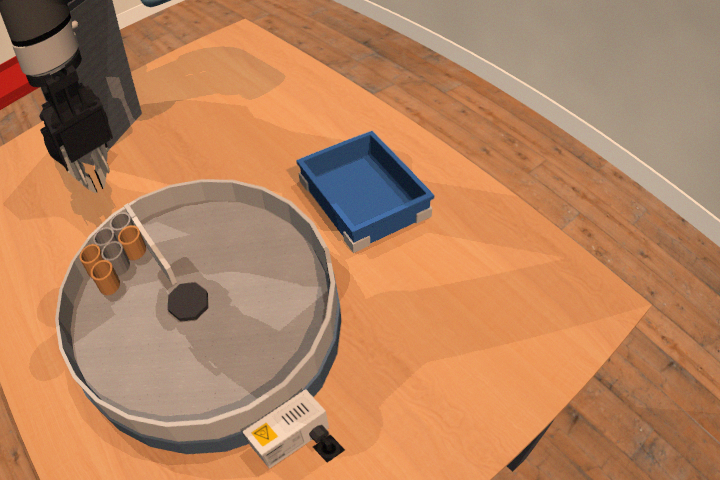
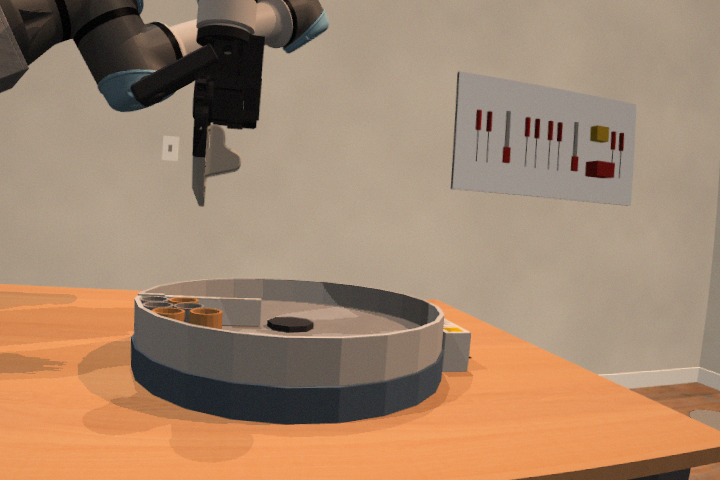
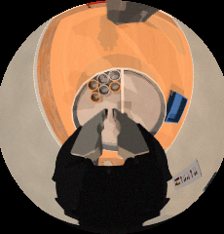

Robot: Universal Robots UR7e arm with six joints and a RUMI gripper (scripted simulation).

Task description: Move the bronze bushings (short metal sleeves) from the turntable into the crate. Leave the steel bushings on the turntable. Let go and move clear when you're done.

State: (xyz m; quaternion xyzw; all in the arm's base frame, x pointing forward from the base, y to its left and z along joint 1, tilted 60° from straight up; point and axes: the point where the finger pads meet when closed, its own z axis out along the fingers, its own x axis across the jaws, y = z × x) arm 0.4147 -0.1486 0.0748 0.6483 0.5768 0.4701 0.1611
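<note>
My claw over the turntable

My black two-jaw gripper (image 1: 93, 176), pinched narrow and empty, hangs upper left above the round grey turntable (image 1: 310, 316).

Bushings (image 1: 113, 253) tightly clustered — divider (image 1: 151, 246), rim (image 1: 66, 277) seemingly crowd.

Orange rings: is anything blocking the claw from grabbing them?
Nothing sits above the orange rings, and the claw hangs high over them. But grey rings crowd against them, with the turntable wall and divider close by.
</note>
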